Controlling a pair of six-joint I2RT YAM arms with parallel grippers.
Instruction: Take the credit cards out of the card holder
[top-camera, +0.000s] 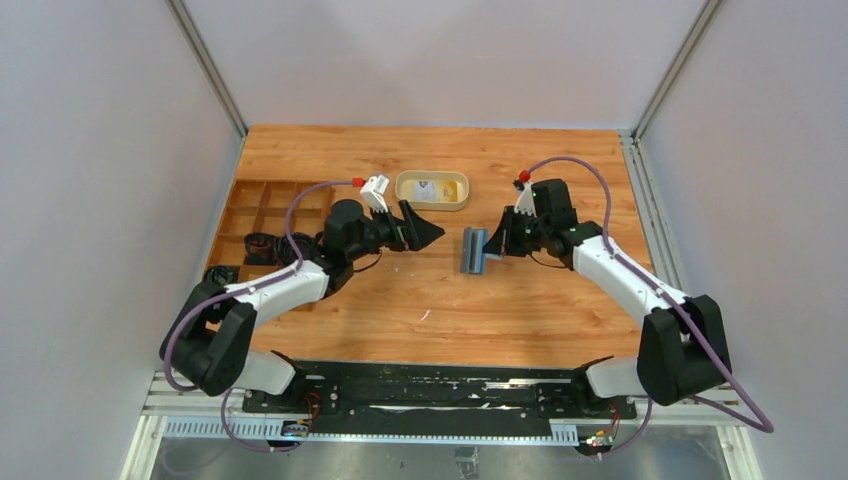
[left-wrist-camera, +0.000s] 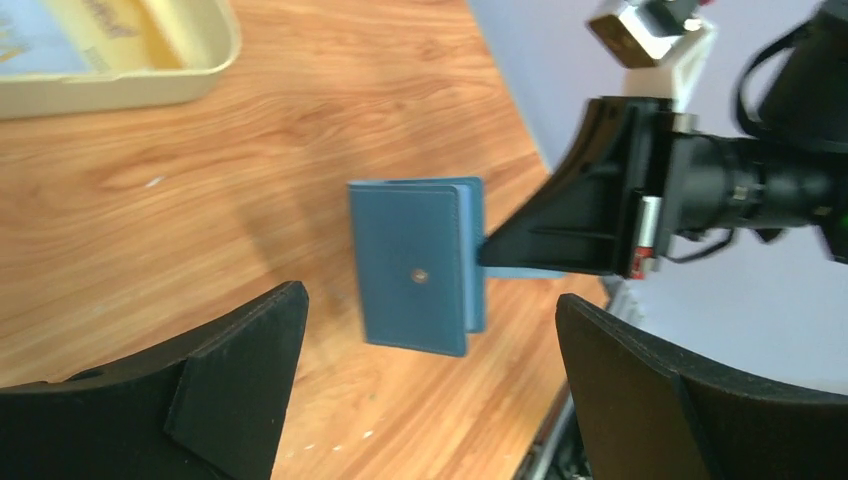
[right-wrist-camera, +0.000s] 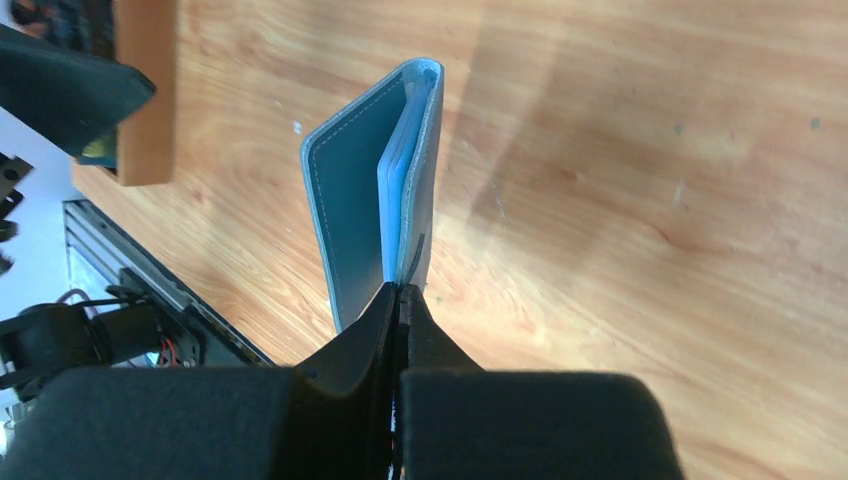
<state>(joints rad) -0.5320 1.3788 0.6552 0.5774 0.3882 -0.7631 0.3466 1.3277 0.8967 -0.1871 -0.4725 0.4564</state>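
The teal-blue card holder is held up in the air over the table's middle, partly open, its snap stud facing the left arm. My right gripper is shut on one edge of it. Pale blue inner pockets show between the covers; I see no card in them. My left gripper is open and empty, a little left of the holder, with its fingers pointing towards it. A whitish card and a yellowish card lie in the beige tray.
The beige oval tray sits behind the two grippers. A brown wooden compartment box stands at the left, beside the left arm; its corner shows in the right wrist view. A black rail runs along the near edge.
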